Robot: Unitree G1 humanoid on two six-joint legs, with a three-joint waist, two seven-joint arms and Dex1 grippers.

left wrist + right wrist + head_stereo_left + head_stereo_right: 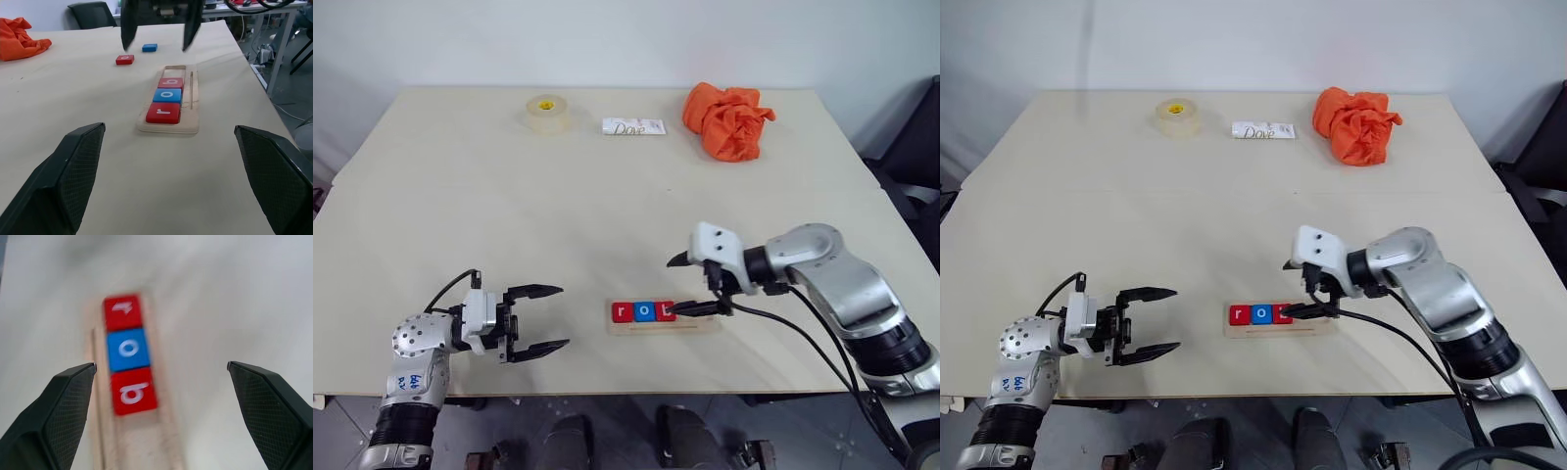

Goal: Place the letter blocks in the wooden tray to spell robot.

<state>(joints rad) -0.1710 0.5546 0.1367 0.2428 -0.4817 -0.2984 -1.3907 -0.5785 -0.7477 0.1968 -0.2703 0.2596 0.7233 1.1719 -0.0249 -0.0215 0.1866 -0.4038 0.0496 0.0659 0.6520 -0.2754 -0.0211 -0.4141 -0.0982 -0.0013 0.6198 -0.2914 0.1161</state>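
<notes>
A big pale table point(607, 196) holds everything. Going by the head view as a clock face, the wooden tray point(700, 325) lies near the front edge, at about 5 o'clock from the middle of the table.

Three letter blocks sit side by side in the tray's groove, touching each other. The red r block point(623, 312) is at the 9 o'clock end. The blue o block point(644, 311) is next. The red b block point(170, 82) comes after that. The rest of the groove, toward 3 o'clock, has no block in it.

In the left wrist view, two more blocks lie flat on the table beyond the tray. One is a red block point(124, 59) and one is a blue block point(149, 47). They are near each other but not touching. The letters on them are too small to read.

The right gripper point(690, 286) hangs just over the b end of the tray. Its two black fingers are spread wide and hold nothing.

The left gripper point(541, 318) is at 9 o'clock from the tray, well apart from it. Its fingers are spread too, with nothing between them.

Along the far side of the table, at about 11 o'clock, is a tape roll point(548, 113). A white Dove bar point(632, 126) is at 12 o'clock. A bunched orange cloth point(728, 120) is at 1 o'clock.
</notes>
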